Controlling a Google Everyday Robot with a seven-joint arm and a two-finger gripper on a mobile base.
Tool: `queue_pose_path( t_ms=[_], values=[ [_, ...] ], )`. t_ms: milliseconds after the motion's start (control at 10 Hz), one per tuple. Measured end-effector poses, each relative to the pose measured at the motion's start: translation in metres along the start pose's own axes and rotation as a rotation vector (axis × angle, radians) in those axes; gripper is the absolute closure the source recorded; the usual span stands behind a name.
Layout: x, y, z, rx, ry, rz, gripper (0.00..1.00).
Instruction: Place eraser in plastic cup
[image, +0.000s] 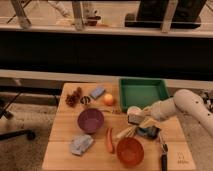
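Wooden table (62, 127), hand (141, 119) beside white cup (134, 110)

A light wooden table (62, 132) stands on speckled grey floor (30, 115) before a dark wall (100, 55) (bright windows (45, 12) above); the gripper (137, 120) hangs over the table's right half.

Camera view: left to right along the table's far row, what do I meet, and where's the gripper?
Brown cluster → blue-grey block → orange → green tray. The gripper hangs in front of the tray, by the white cup.
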Motion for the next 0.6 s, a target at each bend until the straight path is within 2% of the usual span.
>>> queue_pose_path(
  t_ms=[600],
  values=[
    [0.0,0.0002,0.0015,-0.002,-0.001,0.0,1.0]
  ],
)
